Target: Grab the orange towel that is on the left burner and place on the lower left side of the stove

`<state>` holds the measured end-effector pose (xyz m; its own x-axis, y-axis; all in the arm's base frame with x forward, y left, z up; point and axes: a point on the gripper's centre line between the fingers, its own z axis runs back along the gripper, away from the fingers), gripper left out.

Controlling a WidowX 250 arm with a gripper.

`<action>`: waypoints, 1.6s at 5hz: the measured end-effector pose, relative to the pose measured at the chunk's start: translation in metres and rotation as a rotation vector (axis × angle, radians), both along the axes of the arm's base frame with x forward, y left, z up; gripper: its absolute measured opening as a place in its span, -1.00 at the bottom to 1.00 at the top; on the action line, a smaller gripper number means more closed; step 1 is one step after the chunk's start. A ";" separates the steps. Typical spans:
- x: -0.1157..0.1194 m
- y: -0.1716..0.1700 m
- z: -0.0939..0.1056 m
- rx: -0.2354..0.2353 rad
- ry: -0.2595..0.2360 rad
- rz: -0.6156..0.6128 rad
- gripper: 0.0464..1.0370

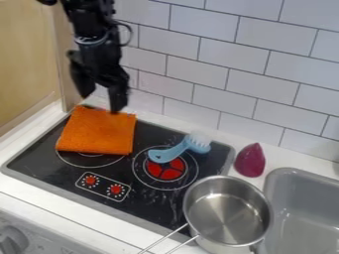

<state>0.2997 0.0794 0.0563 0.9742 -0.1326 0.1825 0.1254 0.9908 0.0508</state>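
The black gripper (101,102) hangs at the upper left, over the back edge of the stove, with its two fingers apart and nothing between them. Just below it in the view, the orange towel (98,133) lies folded on the black stove top (41,161). The towel covers most of the left burner (92,161), whose front rim shows past the towel's front edge. One fingertip appears at the towel's back edge; whether it touches cannot be told.
A blue brush (169,153) lies across the right burner (173,174). A steel pot (228,211) stands at the stove's front right corner. Right of the stove are a dark pink object (250,160) and a grey sink (298,174). A tiled wall (198,64) rises behind.
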 end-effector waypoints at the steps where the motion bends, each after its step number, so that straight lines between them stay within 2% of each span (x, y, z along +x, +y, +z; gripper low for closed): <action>1: 0.000 0.003 -0.012 -0.024 0.073 0.018 0.92; 2: 0.006 0.007 -0.011 -0.013 0.098 0.049 0.92; 3: 0.008 0.006 -0.021 -0.015 0.137 0.055 0.92; 4: 0.012 0.008 -0.026 -0.008 0.149 0.065 0.92; 5: 0.020 0.008 -0.036 -0.016 0.136 0.058 0.92; 6: 0.030 0.005 -0.036 -0.033 0.077 0.061 0.92; 7: 0.035 0.002 -0.042 -0.049 0.052 0.062 0.92; 8: 0.027 0.000 -0.049 -0.053 0.071 0.075 0.92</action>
